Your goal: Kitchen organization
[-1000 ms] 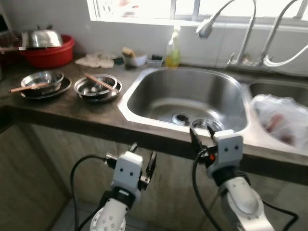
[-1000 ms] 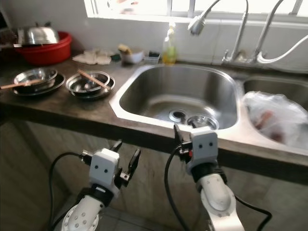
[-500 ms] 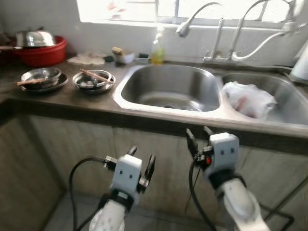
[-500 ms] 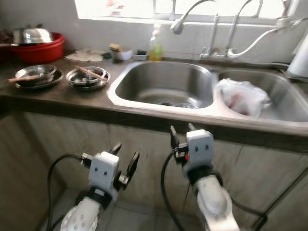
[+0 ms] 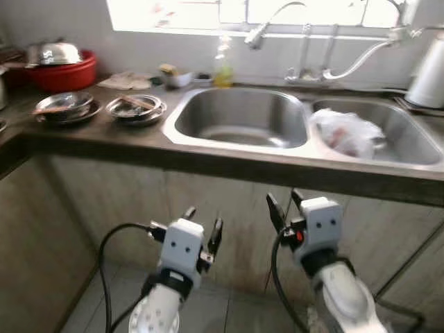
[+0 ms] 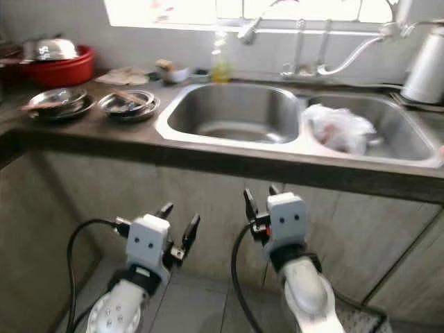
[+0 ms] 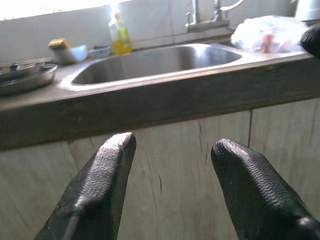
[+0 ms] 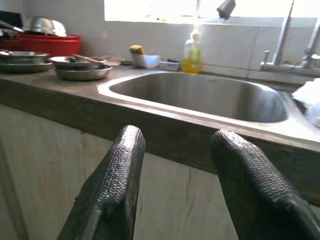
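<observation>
Two open, empty claws, left claw and right claw, are held in front of the counter; I judge the dishes up-left, nearer my left.

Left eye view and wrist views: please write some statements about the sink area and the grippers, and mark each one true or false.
1. A plastic bag lies in the right basin. True.
2. The left gripper holds a bowl. False: it is open and empty, in front of the cabinet.
3. The red tub is in the left basin. False: it stands on the counter.
4. The right gripper is open. True.
</observation>
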